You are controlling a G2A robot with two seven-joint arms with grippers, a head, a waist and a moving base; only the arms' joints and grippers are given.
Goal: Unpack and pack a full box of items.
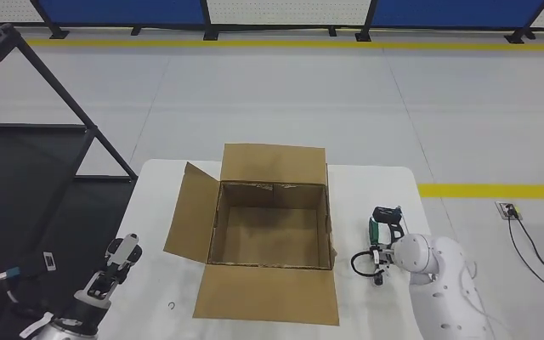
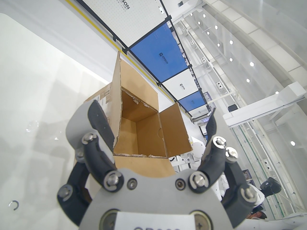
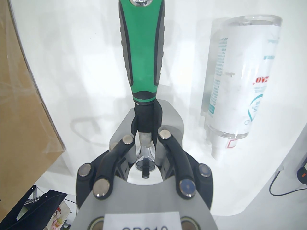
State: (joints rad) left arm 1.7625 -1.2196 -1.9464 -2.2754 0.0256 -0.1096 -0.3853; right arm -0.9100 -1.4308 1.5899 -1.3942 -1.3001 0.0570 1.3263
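An open cardboard box [image 1: 274, 162] stands in the middle of the white table [image 1: 374, 183], all flaps folded out and its inside [image 2: 140, 107] bare. My left gripper [image 2: 153, 113] hangs open near the table's front left corner [image 1: 124, 250], aimed at the box and holding nothing. To the right of the box, my right gripper [image 3: 146, 120] is shut on the dark neck of a green-handled tool [image 3: 141, 46], which lies low over the table [image 1: 373, 228]. A clear plastic bottle [image 3: 239, 77] lies on its side just beside the tool.
A small metal ring [image 1: 171, 306] lies on the table near the left gripper. The box's near flap [image 1: 268, 296] reaches toward the table's front edge. A box flap [image 3: 19, 92] stands close beside the right gripper. A black frame [image 1: 59, 93] stands off the table's left.
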